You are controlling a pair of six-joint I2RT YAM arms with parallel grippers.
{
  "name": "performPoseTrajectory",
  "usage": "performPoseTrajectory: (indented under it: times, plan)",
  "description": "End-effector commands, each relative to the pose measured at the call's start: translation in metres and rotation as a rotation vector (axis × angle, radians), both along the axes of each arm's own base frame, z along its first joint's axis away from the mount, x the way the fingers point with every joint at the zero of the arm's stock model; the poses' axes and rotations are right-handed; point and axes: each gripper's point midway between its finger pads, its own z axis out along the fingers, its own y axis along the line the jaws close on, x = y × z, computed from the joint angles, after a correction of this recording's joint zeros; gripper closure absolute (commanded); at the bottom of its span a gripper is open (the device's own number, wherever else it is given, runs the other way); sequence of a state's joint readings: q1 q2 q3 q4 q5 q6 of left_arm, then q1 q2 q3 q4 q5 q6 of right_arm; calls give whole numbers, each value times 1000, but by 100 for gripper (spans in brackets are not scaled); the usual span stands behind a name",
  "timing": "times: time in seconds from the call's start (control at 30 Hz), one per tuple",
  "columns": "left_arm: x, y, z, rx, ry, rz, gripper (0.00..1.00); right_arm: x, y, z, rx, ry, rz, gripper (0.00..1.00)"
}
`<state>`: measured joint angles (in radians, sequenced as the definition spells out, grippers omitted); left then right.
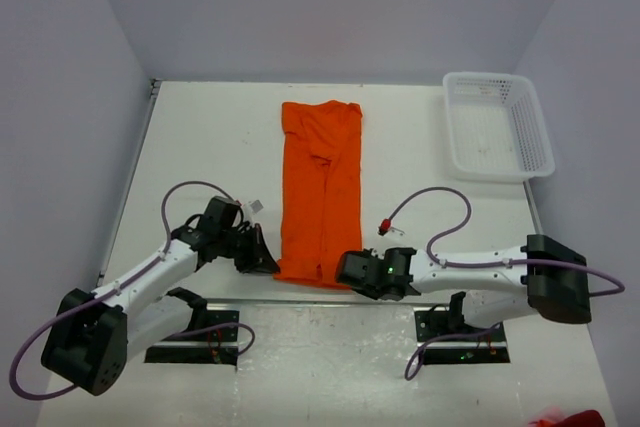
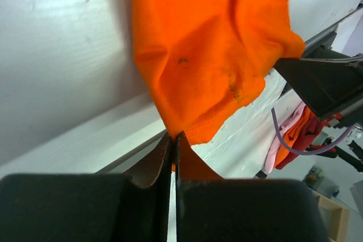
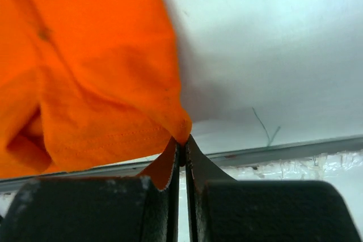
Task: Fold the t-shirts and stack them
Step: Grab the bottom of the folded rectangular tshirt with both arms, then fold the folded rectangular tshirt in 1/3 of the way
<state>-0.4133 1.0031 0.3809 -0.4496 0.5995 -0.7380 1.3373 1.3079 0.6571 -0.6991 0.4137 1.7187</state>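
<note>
One bright orange t-shirt (image 1: 321, 187) lies on the white table, folded into a long narrow strip running from the back toward the near edge. My left gripper (image 1: 268, 262) is shut on the strip's near left corner; the left wrist view shows the cloth (image 2: 210, 49) pinched at the fingertips (image 2: 173, 138). My right gripper (image 1: 347, 269) is shut on the near right corner; the right wrist view shows the cloth (image 3: 96, 77) pinched between the fingertips (image 3: 181, 143). Both grippers sit low at the table's near edge.
A white plastic basket (image 1: 497, 125) stands at the back right of the table (image 1: 200, 157). The small red tip right of the shirt is a cable plug on my right arm. More orange and pink cloth (image 2: 289, 134) lies off the table in the left wrist view.
</note>
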Motion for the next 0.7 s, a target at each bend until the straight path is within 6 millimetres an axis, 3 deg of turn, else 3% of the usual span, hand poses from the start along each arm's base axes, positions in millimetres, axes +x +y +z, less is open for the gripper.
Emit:
performPoseTrajectory:
  times: [0.0, 0.13, 0.33, 0.53, 0.67]
  plan:
    - [25, -3, 20, 24, -112, -42, 100, 32, -40, 31, -278, -136, 118, 100]
    - [44, -12, 36, 0, -165, -59, 100, 62, -7, 55, -234, -173, 284, 100]
    - [69, -30, 53, -46, -202, -110, 100, 86, 25, 59, -223, -139, 443, 100]
    - [99, -41, 65, -48, -251, -119, 100, 105, 38, 60, -208, -127, 481, 100]
    - [122, -52, 77, -64, -275, -125, 100, 126, 33, 66, -198, -134, 468, 100]
